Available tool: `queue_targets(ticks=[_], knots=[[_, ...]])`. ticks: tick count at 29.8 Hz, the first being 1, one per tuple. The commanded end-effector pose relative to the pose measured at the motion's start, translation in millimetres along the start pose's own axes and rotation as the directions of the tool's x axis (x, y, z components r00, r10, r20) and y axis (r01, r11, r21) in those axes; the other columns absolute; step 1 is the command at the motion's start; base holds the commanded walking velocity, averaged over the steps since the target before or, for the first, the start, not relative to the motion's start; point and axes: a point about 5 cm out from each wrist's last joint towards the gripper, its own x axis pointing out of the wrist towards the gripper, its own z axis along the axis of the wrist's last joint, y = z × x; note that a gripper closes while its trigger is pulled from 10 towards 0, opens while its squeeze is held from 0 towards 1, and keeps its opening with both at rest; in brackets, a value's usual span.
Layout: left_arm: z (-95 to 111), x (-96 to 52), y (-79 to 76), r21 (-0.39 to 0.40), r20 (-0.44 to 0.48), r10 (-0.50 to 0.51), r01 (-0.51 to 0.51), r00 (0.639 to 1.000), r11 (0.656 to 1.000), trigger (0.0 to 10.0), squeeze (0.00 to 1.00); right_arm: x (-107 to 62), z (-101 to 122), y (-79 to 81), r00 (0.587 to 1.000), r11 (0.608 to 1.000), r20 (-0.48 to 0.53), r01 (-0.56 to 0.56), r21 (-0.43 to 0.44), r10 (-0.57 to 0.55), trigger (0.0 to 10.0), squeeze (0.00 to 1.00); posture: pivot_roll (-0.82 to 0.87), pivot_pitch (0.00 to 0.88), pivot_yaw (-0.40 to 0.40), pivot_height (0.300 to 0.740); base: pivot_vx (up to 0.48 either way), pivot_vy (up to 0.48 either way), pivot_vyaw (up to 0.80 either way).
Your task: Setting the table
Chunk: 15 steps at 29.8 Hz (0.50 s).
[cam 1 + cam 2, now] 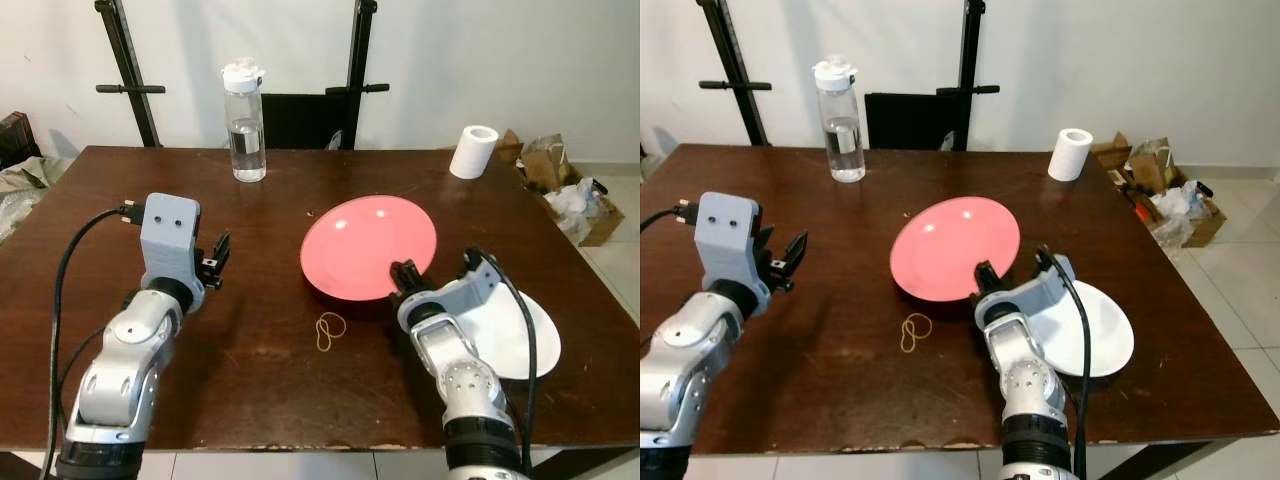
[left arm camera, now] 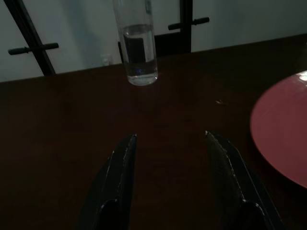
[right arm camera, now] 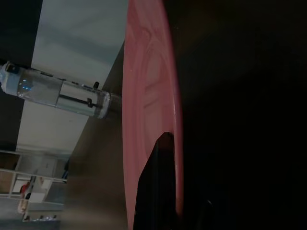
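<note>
**Right claw is holding the pink plate by its near rim, tilted off the surface**

Nearest the robot, the right claw point(image 1: 404, 275) is pinching the near edge of the pink plate point(image 1: 368, 245). In the right wrist view one black finger point(image 3: 158, 187) is lying across the plate's upper face at the rim, so the claw is closed on it with the rim between the fingers. An edge grip makes sense here, since a flat plate offers nothing else to take hold of. The plate is sitting at a slant, its gripped side raised, probably because it is being carried toward its place setting, not resting flat.

Just to the right of that arm, a white plate point(image 1: 520, 335) is lying flat on the dark wooden surface point(image 1: 250, 330), partly hidden under the wrist. A rubber band point(image 1: 330, 332) is lying loose in front of the pink plate.

On the other side, the left claw point(image 1: 216, 258) is hovering above the surface with its fingers spread wide and nothing between them. It is pointing toward the far edge, likely waiting its turn and keeping clear of the plate.

Further back, a clear water bottle point(image 1: 245, 120), partly filled, is standing upright near the far edge, and a roll of paper point(image 1: 473, 151) is standing at the far right corner. Both are well apart from the plates, leaving the middle free.
</note>
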Motion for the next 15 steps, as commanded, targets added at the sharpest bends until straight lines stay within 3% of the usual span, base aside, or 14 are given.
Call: queue_targets(ticks=[1,5,6,7,15], knots=[[0.3,-0.8,-2.4,0.005,-0.007,-0.013,0.013,1.0,1.0,10.0,0.0,-1.9,0.0,-0.6,1.0,1.0,-0.006,0.001,-0.026,-0.001,10.0,0.0,0.17,0.177,0.089,0.74,0.0,0.0,0.0],[-1.9,-0.8,-6.2,0.001,-0.015,-0.025,0.025,1.0,1.0,10.0,0.0,-3.1,-2.2,-0.8,1.0,0.998,-0.012,-0.004,-0.057,0.003,10.0,0.0,0.16,0.183,0.09,0.74,0.0,0.0,0.0],[-2.3,-0.9,-7.6,-0.002,-0.016,-0.029,0.029,0.999,1.0,10.0,0.0,-3.5,-3.5,-1.3,1.0,0.998,-0.018,-0.002,-0.065,0.001,10.0,0.88,0.16,0.183,0.09,0.74,0.0,0.0,0.0],[-2.4,-1.0,-8.8,-0.004,-0.016,-0.031,0.031,0.999,1.0,10.0,0.0,-4.0,-4.4,-1.1,1.0,0.997,-0.019,-0.006,-0.071,0.005,10.0,1.0,0.16,0.184,0.09,0.74,0.0,0.0,0.0],[-3.0,-2.1,-9.9,-0.012,-0.023,-0.038,0.037,0.999,0.999,10.0,0.0,0.8,-3.6,6.3,0.999,0.998,-0.005,-0.042,-0.056,0.042,10.0,1.0,0.16,0.184,0.085,0.74,0.0,0.0,0.0]])
